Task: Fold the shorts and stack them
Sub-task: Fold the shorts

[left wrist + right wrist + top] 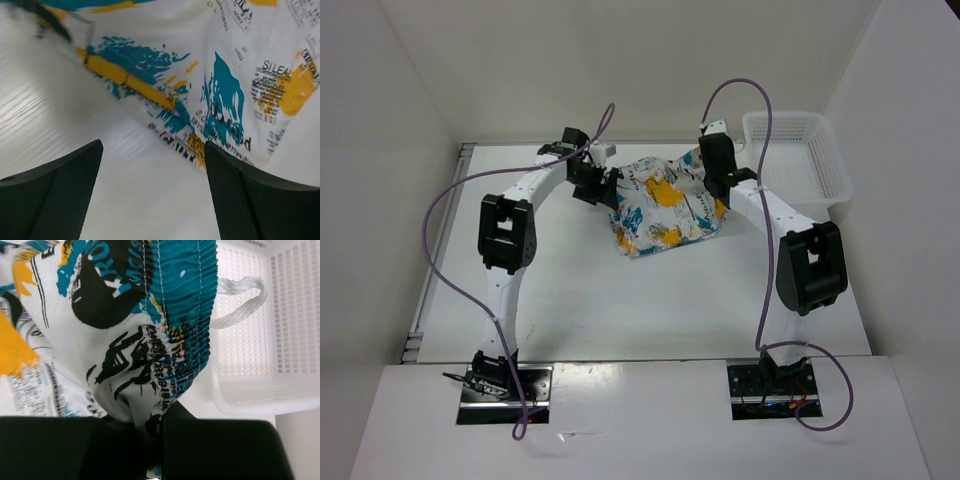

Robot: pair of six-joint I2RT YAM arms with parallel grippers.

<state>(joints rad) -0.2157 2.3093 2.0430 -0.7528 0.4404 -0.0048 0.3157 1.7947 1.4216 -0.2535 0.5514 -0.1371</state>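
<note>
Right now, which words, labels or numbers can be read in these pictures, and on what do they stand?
"SILEAL": on the shorts, beside a yellow patch.
"RO": large letters on the shorts, cut off at the top of the right wrist view.
Other print on the shorts: too small or creased to read.
Basket: no text.

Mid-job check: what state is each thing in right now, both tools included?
shorts: unfolded and bunched, waistband pinched at one end.
left tool: open, holding nothing, at the edge of the shorts.
right tool: shut on the waistband of the shorts.
basket: upright, nothing seen inside.
drawstring: hanging loose in a loop.
</note>
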